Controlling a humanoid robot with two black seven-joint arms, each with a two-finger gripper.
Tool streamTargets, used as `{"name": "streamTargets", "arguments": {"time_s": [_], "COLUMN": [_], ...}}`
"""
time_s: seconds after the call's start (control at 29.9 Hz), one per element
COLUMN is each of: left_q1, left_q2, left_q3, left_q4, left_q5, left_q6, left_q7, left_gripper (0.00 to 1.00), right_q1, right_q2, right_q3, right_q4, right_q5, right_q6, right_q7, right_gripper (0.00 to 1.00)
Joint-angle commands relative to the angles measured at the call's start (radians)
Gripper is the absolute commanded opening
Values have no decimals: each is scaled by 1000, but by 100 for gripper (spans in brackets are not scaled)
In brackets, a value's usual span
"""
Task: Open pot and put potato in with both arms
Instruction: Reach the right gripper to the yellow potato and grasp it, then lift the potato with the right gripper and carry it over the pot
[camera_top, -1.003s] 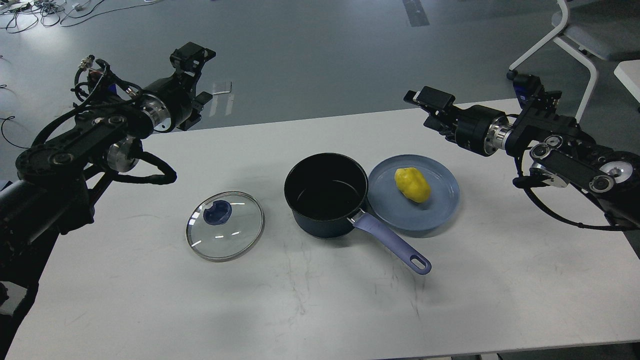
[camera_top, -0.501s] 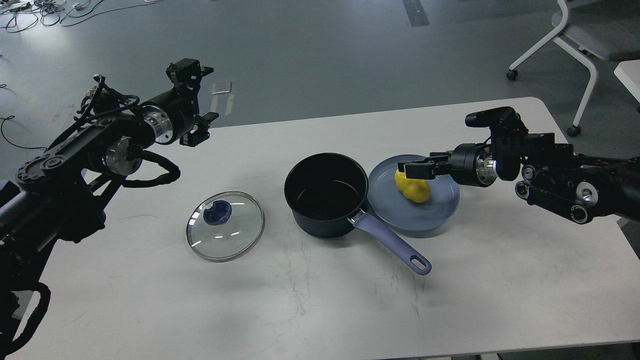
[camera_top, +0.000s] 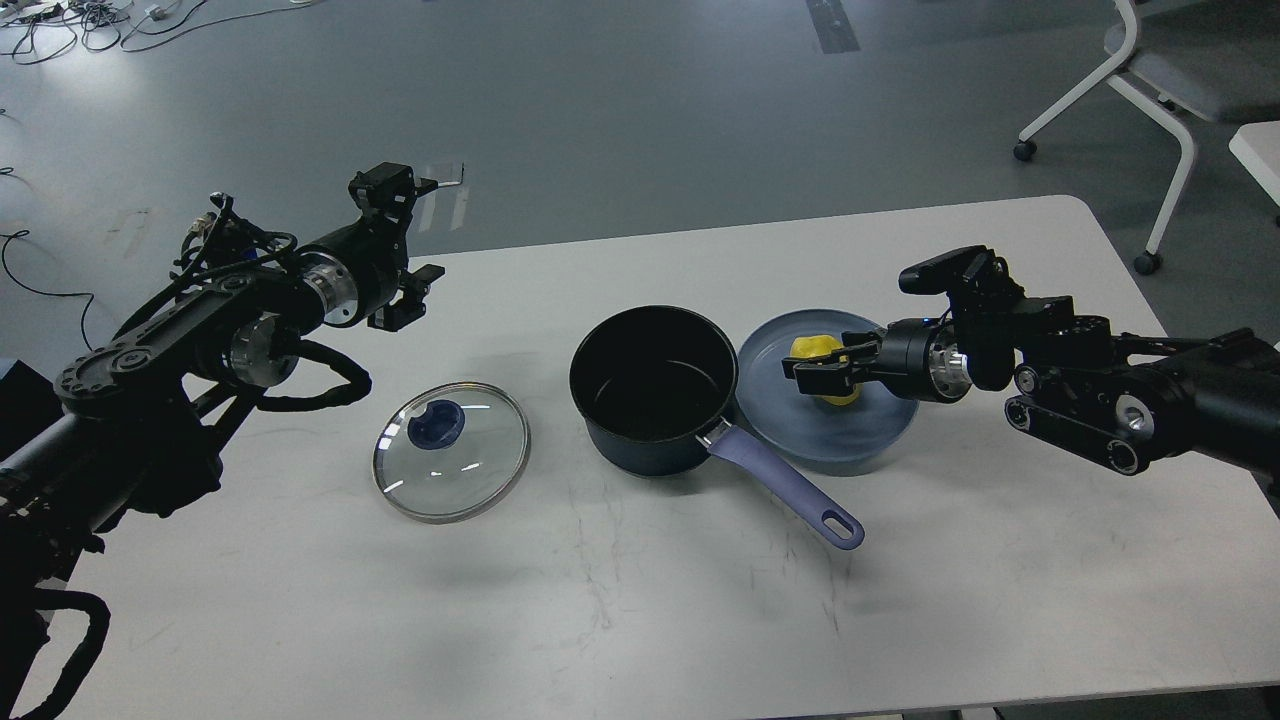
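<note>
The dark pot (camera_top: 650, 385) stands open and empty mid-table, its purple handle (camera_top: 785, 490) pointing to the front right. Its glass lid (camera_top: 450, 455) with a blue knob lies flat on the table to the pot's left. The yellow potato (camera_top: 815, 347) lies on the blue plate (camera_top: 840, 445) right of the pot. My right gripper (camera_top: 818, 374) is low over the plate and covers the potato's middle; its dark fingers cannot be told apart. My left gripper (camera_top: 412, 245) hangs open and empty above the table's far left, behind the lid.
The white table (camera_top: 640, 600) ends close behind my left gripper and to the right of my right arm. A white-framed wheeled chair (camera_top: 1160, 100) stands on the floor at the far right.
My right gripper came down and left from above the table's right side onto the potato on the plate. My left gripper dropped lower and slightly right. Pot, lid and plate stayed put.
</note>
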Motion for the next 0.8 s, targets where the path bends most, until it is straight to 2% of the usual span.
{"name": "streamTargets", "arguments": {"time_s": [0.0, 0.13, 0.2, 0.27, 0.3, 0.37, 0.53, 0.6, 0.67, 0.77], "left_q1": [0, 0, 0, 0, 0, 0, 2, 2, 2, 2], "left_q2": [0, -2, 0, 0, 0, 1, 3, 3, 3, 7], "left_q3": [0, 0, 0, 0, 0, 0, 1, 1, 1, 1], "left_q4": [0, -11, -17, -17, -17, -17, -17, -17, -17, -17], "left_q5": [0, 0, 2, 10, 10, 14, 17, 23, 28, 28], "left_q6": [-1, 3, 5, 5, 5, 5, 5, 5, 5, 5], "left_q7": [-2, -2, -2, -2, -2, -4, -27, -27, -27, -27], "left_gripper": [98, 98, 98, 98, 98, 98, 98, 98, 98, 98], "right_q1": [6, 1, 0, -2, -2, -3, -7, 7, 38, 75], "right_q2": [2, 21, 30, 32, 32, 32, 33, 26, 6, -20], "right_q3": [-17, -19, -19, -19, -19, -17, -8, -6, -5, -2], "right_q4": [-25, -30, -39, -48, -48, -51, -51, -47, -41, -31], "right_q5": [-31, -31, -31, -31, -31, -31, -28, -26, -26, -24], "right_q6": [-6, -5, -5, -6, -6, -14, -61, -77, -101, -135], "right_q7": [20, 20, 20, 20, 20, 22, 34, 71, 139, 146], "right_gripper": [73, 72, 66, 48, 48, 42, 40, 40, 40, 40]}}
